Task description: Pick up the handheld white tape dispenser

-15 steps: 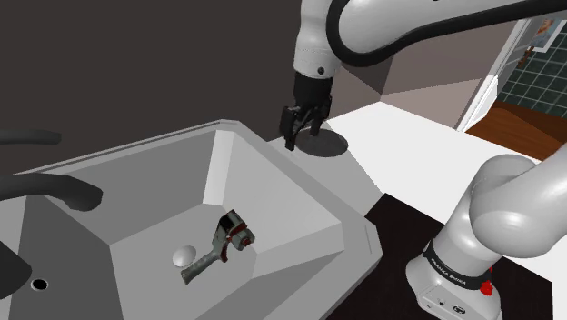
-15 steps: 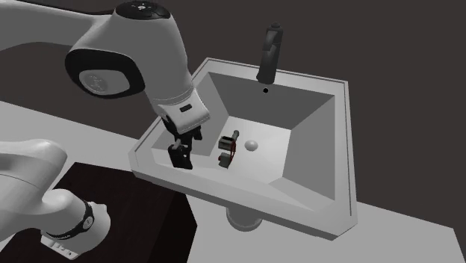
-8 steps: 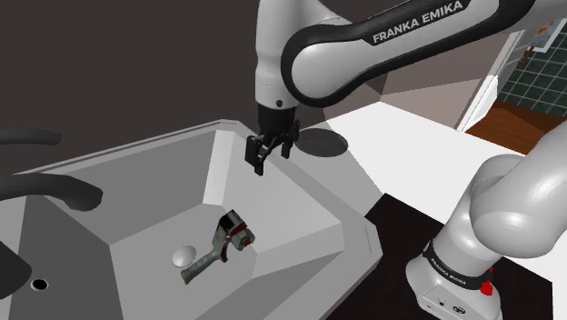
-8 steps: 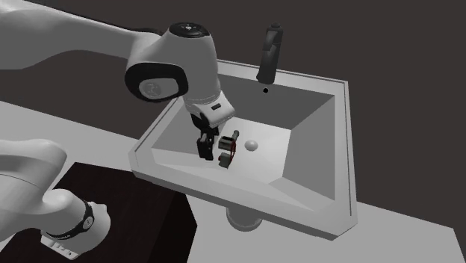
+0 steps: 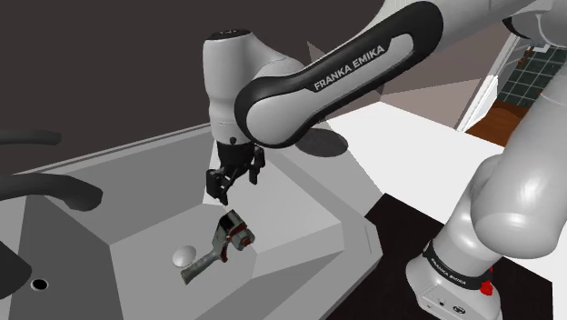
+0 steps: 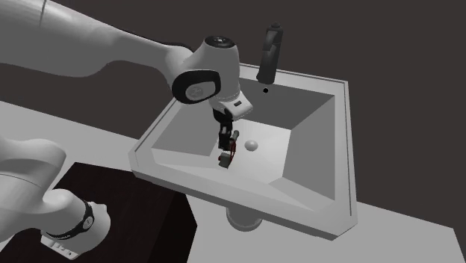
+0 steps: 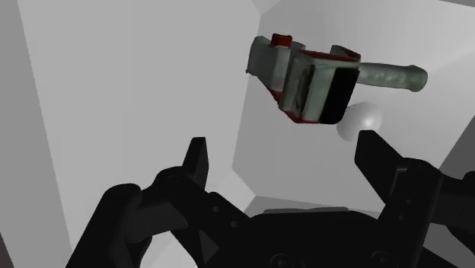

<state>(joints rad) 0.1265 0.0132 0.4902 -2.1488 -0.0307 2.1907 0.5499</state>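
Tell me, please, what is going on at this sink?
A white robot arm hovers its black hand, open, above a tape dispenser that lies on the floor of a grey sink, next to a small white ball. The hand is not touching the tape dispenser, so the pick-up is not yet done.

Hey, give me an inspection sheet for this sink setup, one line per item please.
Surface: grey sink with an angular basin, set above a white surface.
Job's things: tape dispenser, grey-white with red parts, lying on the basin floor.
Clutter: small round white knob beside the dispenser's handle.
Grippers: gripper open, hovering above the dispenser, not touching it.
Cables: nothing seen.
Surroundings: dark faucet at the sink's rim; dark wall; tiled wall through a doorway.
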